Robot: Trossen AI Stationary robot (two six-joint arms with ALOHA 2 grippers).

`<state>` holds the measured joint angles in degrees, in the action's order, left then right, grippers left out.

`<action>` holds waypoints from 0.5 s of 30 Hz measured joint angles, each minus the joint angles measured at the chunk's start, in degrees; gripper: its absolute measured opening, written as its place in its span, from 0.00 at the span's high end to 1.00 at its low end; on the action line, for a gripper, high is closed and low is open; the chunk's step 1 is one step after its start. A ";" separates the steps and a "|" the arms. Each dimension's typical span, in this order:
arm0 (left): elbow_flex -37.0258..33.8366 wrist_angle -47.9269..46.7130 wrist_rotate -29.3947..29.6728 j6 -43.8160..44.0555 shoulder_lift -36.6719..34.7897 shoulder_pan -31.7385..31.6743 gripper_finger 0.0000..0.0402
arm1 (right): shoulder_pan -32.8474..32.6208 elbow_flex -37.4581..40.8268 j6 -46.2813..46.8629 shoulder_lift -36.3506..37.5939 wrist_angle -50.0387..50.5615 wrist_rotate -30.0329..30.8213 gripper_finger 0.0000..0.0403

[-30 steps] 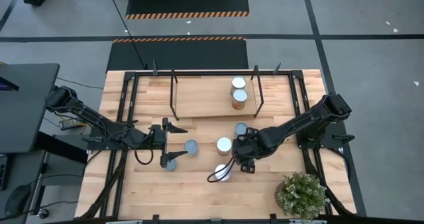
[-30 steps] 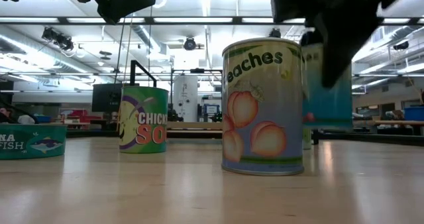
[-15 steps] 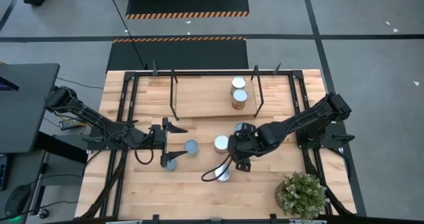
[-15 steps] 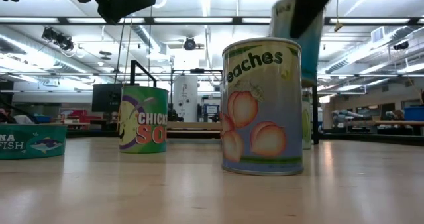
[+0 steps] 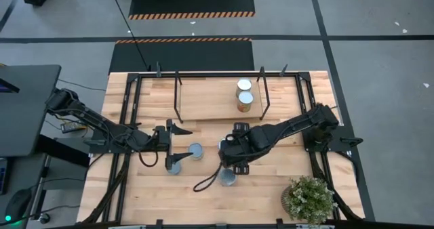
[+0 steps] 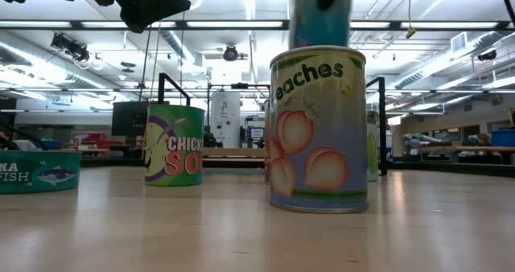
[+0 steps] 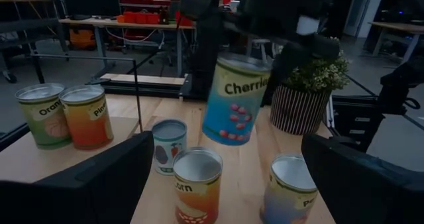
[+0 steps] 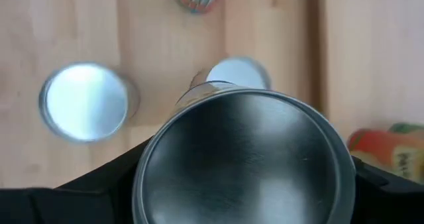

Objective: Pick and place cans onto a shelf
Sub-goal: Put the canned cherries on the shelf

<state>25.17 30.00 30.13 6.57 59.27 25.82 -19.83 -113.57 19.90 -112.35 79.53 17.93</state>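
Note:
My right gripper [image 5: 232, 153] is shut on a blue "Cherries" can [image 7: 235, 99], held in the air over the middle of the table. In the right wrist view the can's silver top [image 8: 242, 164] fills most of the picture. In the low view the can [image 6: 322, 14] shows above the peaches can [image 6: 319, 129]. Two cans [image 5: 244, 92] stand on the light-wood shelf [image 5: 207, 101] at the far side. My left gripper [image 5: 169, 145] is open and empty, left of the loose cans. My right gripper pinches the cherries can between its two fingers [image 8: 387, 184], on its sides near the top rim [image 7: 255, 63]. The fingers come from above, pointing down. The can hangs below them, lifted clear of the table and slightly tilted.
Loose cans stand on the table: a flat tuna can [image 5: 174, 165], a green soup can [image 5: 195, 151], a peaches can [image 5: 229, 179], and a corn can [image 7: 197, 184]. A potted plant [image 5: 308, 198] stands at the near right corner. A black cable [image 5: 207, 183] trails below the right gripper.
My right gripper has gone up and toward the table's left edge with the cherries can. The can has risen above the tops of the standing cans and now hangs above and behind the peaches can.

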 joint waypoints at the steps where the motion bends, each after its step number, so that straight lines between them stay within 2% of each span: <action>1: 0.00 -0.10 0.00 0.00 0.00 0.00 0.03 | 0.53 -1.62 -0.96 -0.52 0.63 0.31 0.20; 5: 0.00 -0.17 0.00 -0.02 0.00 0.00 0.03 | 3.49 -6.13 -5.29 -2.15 2.08 0.56 0.20; 11: 0.00 -0.37 0.00 0.13 0.02 0.00 0.03 | 8.98 -6.37 -10.27 -2.10 0.99 0.28 0.19; 15: 0.00 -0.39 0.00 0.21 0.04 0.00 0.03 | 11.86 -6.37 -14.93 -2.08 -3.73 -1.47 0.19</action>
<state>25.17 29.61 30.13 6.78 59.30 25.82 -7.97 -119.94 4.97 -114.43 75.80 16.46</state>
